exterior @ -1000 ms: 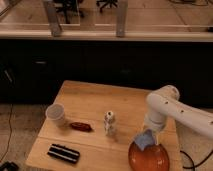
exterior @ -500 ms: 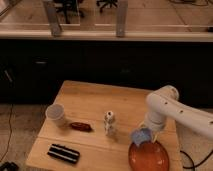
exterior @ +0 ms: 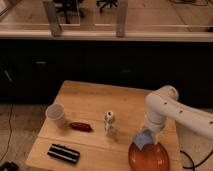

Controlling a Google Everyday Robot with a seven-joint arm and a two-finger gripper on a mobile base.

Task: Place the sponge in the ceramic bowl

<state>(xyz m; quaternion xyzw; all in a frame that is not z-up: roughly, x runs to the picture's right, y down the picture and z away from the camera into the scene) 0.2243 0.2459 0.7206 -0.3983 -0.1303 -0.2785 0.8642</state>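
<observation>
A pale wooden bench (exterior: 100, 97) stands on a grey floor. Near its front left corner lies a black-and-white striped block (exterior: 63, 153). At the front right corner sits the ceramic bowl (exterior: 150, 159), orange-brown, partly cut off by the picture's lower edge. The light blue sponge (exterior: 142, 140) overlaps the bowl's far left rim, right under the gripper (exterior: 146, 133); whether the gripper clasps it or has let it go cannot be told. Toward the middle a dark red object (exterior: 81, 126) lies beside a small white bottle (exterior: 109, 122), with a white cup (exterior: 56, 114) near the left edge. The white arm (exterior: 162, 104) enters from the right, bends at its elbow and points down. Dark cabinets (exterior: 100, 62) stand behind.
</observation>
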